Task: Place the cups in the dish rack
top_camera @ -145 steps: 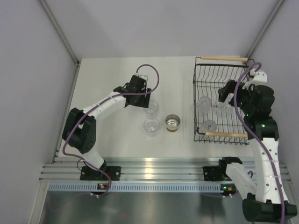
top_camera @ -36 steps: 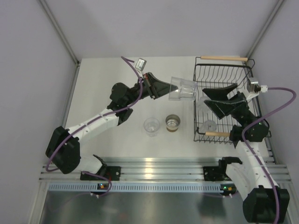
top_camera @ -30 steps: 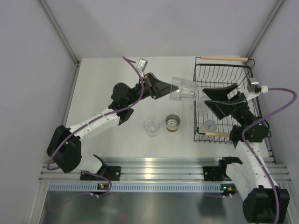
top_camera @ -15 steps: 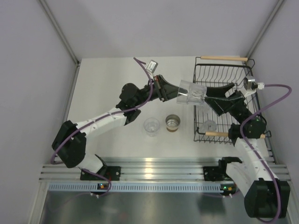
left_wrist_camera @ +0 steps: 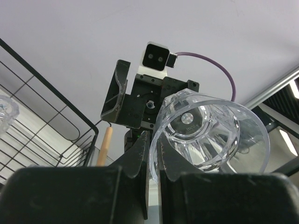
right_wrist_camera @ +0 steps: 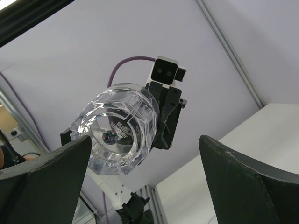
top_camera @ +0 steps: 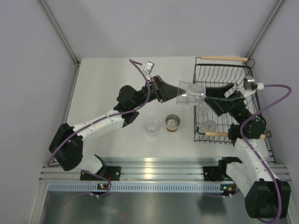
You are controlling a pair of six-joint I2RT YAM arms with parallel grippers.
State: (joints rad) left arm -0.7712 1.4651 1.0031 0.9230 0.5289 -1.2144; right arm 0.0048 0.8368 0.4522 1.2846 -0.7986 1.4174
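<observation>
My left gripper (top_camera: 176,94) is shut on the rim wall of a clear cup (top_camera: 192,94), one finger inside and one outside. It holds the cup sideways in the air above the left edge of the black wire dish rack (top_camera: 195,77). In the left wrist view the cup (left_wrist_camera: 210,135) sits just right of the pinching gripper (left_wrist_camera: 154,154). My right gripper (top_camera: 207,95) stands wide open facing the cup's base. In the right wrist view the cup (right_wrist_camera: 117,128) hangs left of centre, beyond my open gripper (right_wrist_camera: 145,163). A clear cup (top_camera: 151,126) and a tan, silver-lined cup (top_camera: 173,123) stand on the table.
One clear cup (top_camera: 210,126) shows in the rack by the near wooden handle (top_camera: 226,134); my right arm hides much of the rack's inside. A second wooden handle (top_camera: 223,58) marks the far end. Grey walls close in the white table (top_camera: 107,79).
Over the last few seconds my left arm has carried the cup to the right, from beside the rack to over its left edge, close to my open right gripper. The cups on the table have not moved.
</observation>
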